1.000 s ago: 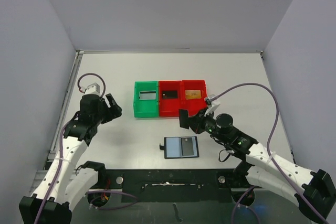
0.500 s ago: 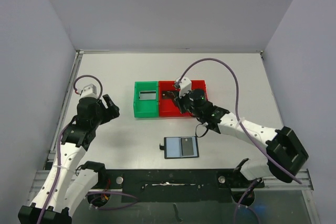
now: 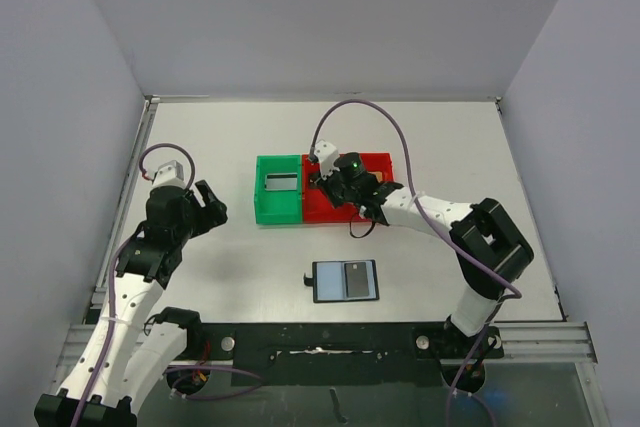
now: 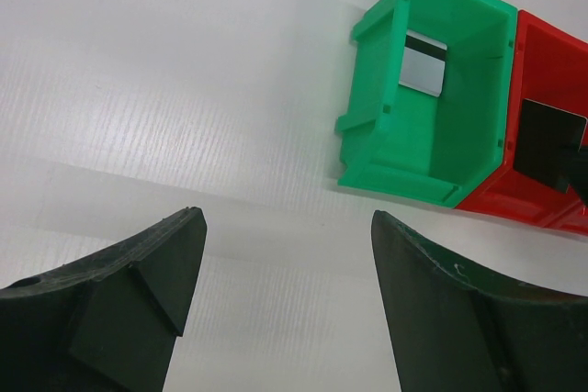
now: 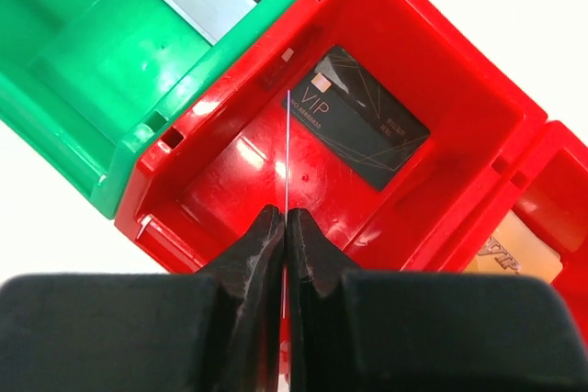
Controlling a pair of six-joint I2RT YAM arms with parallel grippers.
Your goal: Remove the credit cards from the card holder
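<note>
Red middle bin (image 5: 239,162) sits under the right tool (image 5: 286,219), whose tips pinch a thin card (image 5: 287,153) edge-on above a black card (image 5: 358,130). Left tool (image 4: 285,224) hangs spread wide, empty, left of the green bin (image 4: 432,144). Wallet (image 3: 328,283) lies open on the counter (image 3: 450,147), nearer the arms' bases.

Setting: robotics laboratory test cell. Evidence:
- matt white ribbed tabletop (image 3: 450,137), boxed in on three sides by plain pale lilac-grey partition panels (image 3: 330,17);
- bare extruded aluminium mounting rail (image 3: 545,333) along the near edge;
- two white-and-black jointed robot arms fixed there, left (image 3: 150,247) and right (image 3: 430,215), trailing exposed purple cables (image 3: 352,103);
- one small open green plastic sorting bin (image 3: 262,197) touching two matching red plastic bins (image 3: 322,211), in a row.
</note>
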